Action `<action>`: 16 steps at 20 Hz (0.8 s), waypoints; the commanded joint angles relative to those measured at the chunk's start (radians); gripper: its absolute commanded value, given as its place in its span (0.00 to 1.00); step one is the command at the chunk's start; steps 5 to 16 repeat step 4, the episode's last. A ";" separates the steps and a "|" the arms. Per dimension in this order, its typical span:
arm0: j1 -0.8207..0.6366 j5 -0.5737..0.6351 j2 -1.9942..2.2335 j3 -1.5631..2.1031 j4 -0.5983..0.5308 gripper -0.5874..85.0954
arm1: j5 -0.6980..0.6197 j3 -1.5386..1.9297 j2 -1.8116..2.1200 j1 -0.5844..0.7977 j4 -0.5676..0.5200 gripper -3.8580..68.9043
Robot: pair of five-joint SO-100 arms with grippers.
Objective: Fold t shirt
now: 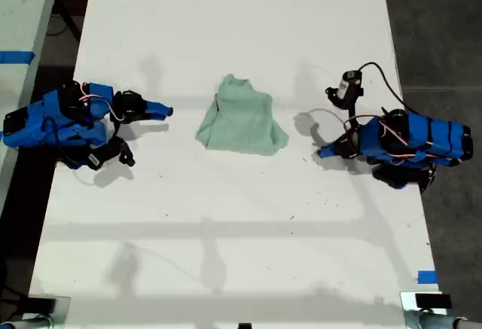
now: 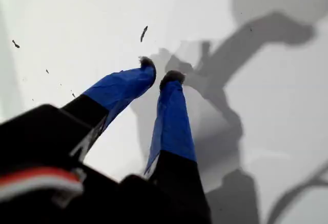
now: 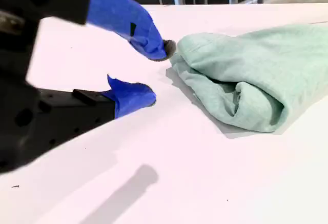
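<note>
The pale mint-green t shirt (image 1: pixel 245 122) lies bunched and partly folded in the middle of the white table (image 1: pixel 241 223). My second gripper (image 1: pixel 167 109), on the arm at the exterior view's left, points at it from a short gap away. In the second wrist view that gripper (image 3: pixel 156 73) stands partly open and empty, one fingertip (image 3: pixel 165 47) close to the t shirt (image 3: pixel 246 75). My first gripper (image 1: pixel 322 150), on the arm at the exterior view's right, hangs over bare table beside the shirt. In the first wrist view it (image 2: pixel 160 72) is shut on nothing.
A black cable (image 1: pixel 376 73) loops above the first arm. Blue tape (image 1: pixel 426 277) marks the table's edge at the exterior view's lower right. Another table (image 1: pixel 22 13) stands past the gap at the exterior view's left. Dark floor lies beyond both long edges.
</note>
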 commanded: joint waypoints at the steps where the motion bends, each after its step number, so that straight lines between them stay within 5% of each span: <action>1: 0.006 0.006 0.008 0.041 0.002 0.13 | -0.020 0.043 0.005 0.000 -0.031 0.12; 16: 0.005 0.008 0.005 0.041 0.002 0.13 | -0.020 0.043 0.005 0.000 -0.031 0.12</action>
